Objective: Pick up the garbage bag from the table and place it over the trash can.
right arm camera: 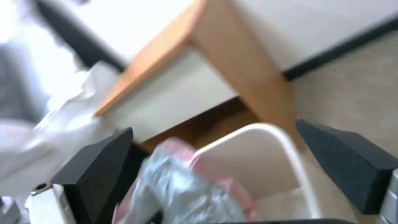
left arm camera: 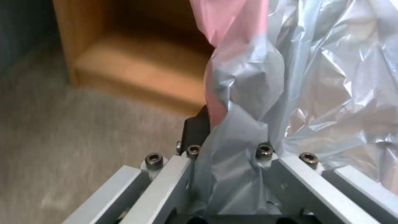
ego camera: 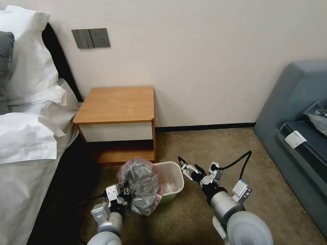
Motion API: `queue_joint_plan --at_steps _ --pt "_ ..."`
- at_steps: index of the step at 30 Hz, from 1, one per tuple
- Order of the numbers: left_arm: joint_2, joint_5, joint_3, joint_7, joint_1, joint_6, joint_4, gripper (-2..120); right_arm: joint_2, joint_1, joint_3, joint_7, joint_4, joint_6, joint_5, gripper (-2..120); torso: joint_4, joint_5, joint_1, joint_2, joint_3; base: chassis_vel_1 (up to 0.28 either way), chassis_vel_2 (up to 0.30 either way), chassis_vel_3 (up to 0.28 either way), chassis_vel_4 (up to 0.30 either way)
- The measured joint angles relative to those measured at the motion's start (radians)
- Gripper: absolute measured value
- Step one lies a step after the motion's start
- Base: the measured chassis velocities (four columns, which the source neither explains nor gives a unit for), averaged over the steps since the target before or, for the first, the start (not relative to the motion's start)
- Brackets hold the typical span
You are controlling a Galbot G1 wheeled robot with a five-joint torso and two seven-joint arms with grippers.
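- Left hand (ego camera: 126, 196) pinches the garbage bag (ego camera: 141, 185) low in the head view; in the left wrist view the plastic (left arm camera: 248, 130) is bunched between its fingers (left arm camera: 196, 129).
- Bag is off the floor, puffed open, pink rim around the edge, touching or overlapping the trash can (ego camera: 170, 182) at the can's 9 o'clock side.
- Trash can stands on the carpet (ego camera: 211, 146), just in front of the desk (ego camera: 117, 103), at its 5 o'clock corner.
- Right hand (ego camera: 185, 163) is spread wide, at the can's 3 o'clock, near the rim, apart from it; the right wrist view shows both dark fingertips (right arm camera: 104, 165) flanking the can rim (right arm camera: 265, 130) and the bag (right arm camera: 195, 189).
- Desk top is bare orange-brown wood, white drawer front, low shelf under it.
- Room: bed with white pillows (ego camera: 30, 102) at 9 o'clock of the desk, grey switch plate (ego camera: 91, 37) on the beige wall at 12, blue-grey sofa (ego camera: 296, 136) at 3.
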Motion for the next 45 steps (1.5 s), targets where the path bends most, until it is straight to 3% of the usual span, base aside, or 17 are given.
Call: queue_joint_plan --at_steps 4,10,21,39,42,45 --pt "0.003 0.037 -0.013 0.044 0.013 -0.062 -0.013 7 -0.022 0.034 -0.056 -0.071 0.013 -0.04 -0.082 100 0.0 0.0 0.0 0.0 0.0 0.0 0.0 0.0 0.0" --pt "0.006 0.111 -0.039 0.133 0.035 -0.148 -0.029 7 -0.019 0.171 -0.185 -0.071 -0.051 -0.087 -0.176 100 0.0 -0.0001 0.0 0.0 0.0 0.0 0.0 0.0 0.0" --pt "0.003 0.159 -0.061 0.166 0.065 -0.183 -0.059 7 0.015 0.34 -0.288 -0.025 -0.172 -0.132 -0.181 100 0.0001 0.0 0.0 0.0 0.0 0.0 0.0 0.0 0.0" --pt "-0.007 0.204 -0.085 0.198 0.076 -0.204 -0.077 7 0.046 0.466 -0.369 -0.082 -0.274 -0.126 -0.084 99 0.0001 0.0001 0.0 0.0 0.0 0.0 0.0 0.0 0.0" --pt "-0.006 0.204 -0.089 0.199 0.076 -0.205 -0.079 7 0.049 0.471 -0.375 -0.088 -0.281 -0.123 -0.083 92 0.0 0.0 0.0 0.0 0.0 0.0 0.0 0.0 0.0" --pt "-0.006 0.202 -0.092 0.199 0.077 -0.205 -0.082 7 0.049 0.471 -0.382 -0.099 -0.292 -0.115 -0.088 78 0.0 0.0001 0.0 0.0 0.0 0.0 0.0 0.0 0.0"
